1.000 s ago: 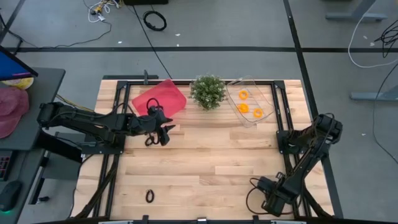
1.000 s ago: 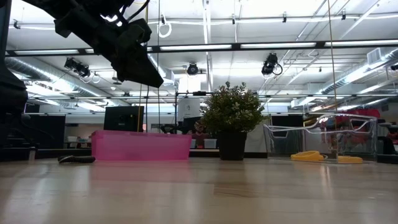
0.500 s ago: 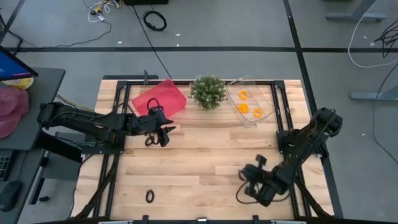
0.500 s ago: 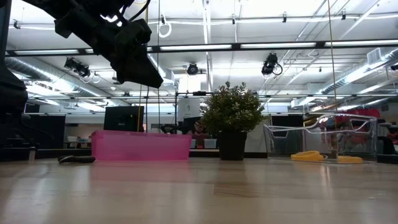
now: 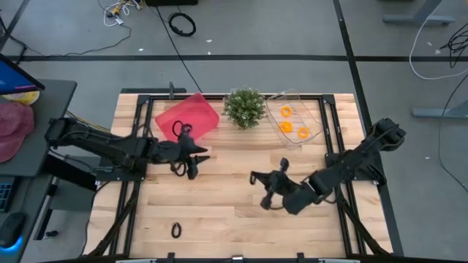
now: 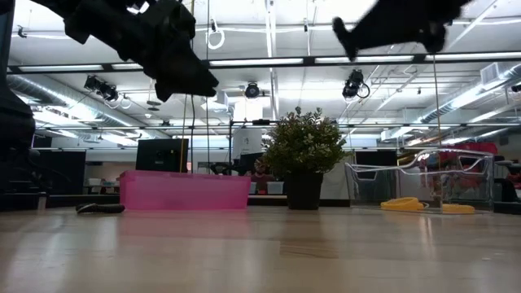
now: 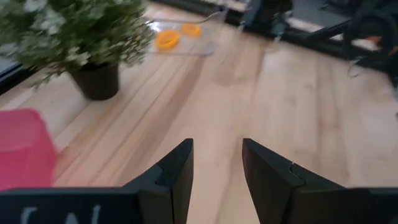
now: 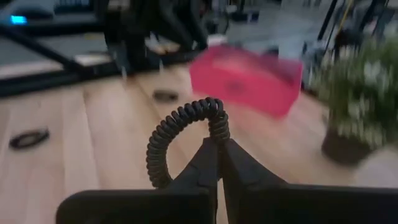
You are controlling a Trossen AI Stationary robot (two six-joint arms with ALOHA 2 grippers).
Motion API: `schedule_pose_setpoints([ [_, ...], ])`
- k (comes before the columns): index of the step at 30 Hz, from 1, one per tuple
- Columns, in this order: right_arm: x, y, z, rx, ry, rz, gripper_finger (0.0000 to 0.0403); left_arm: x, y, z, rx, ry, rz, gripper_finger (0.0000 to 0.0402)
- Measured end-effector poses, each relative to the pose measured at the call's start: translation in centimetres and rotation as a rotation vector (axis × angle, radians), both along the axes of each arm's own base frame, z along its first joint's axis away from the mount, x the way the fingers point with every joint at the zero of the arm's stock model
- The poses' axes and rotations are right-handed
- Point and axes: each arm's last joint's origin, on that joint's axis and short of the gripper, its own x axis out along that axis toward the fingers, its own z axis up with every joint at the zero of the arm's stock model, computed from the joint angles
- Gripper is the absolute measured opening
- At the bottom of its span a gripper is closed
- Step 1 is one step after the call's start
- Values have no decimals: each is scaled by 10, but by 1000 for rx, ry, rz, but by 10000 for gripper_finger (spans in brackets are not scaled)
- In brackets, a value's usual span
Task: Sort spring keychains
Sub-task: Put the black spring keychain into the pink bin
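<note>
My right gripper hangs over the middle of the table, shut on a black spring keychain. My left gripper stands open and holds nothing; it hovers just in front of the pink bin. Under it a second black keychain lies flat on the wood. A third lies near the front left edge. Three orange keychains rest in the clear container at the back right. My right gripper pinches one spot on the black keychain's coiled loop between its two shut fingertips. The fingers lie nearly level and point toward the table's left and far side. The loop arches up and off to one side of the tips, lifted clear of the table.
A potted plant stands at the back between the pink bin and the clear container. A black metal frame runs along the table's sides. Bare wood lies between the two grippers.
My right gripper has swung from the near right corner toward the table's middle and has risen. It has tipped from pointing down to nearly level.
</note>
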Motion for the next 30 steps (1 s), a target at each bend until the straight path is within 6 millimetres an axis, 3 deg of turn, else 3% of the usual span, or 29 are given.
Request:
schedule_pose_setpoints([
  [11,26,-32,21,-185,-69,-101,0,-2,-29,11,37,-132,-3,140],
  [18,31,-44,23,-249,-47,-145,0,13,-47,21,173,-299,-46,140],
  [23,33,-45,27,-333,-24,-126,0,22,-47,25,285,-373,-52,140],
  [30,37,-47,39,-489,-4,-101,0,29,-32,25,381,-353,-53,140],
])
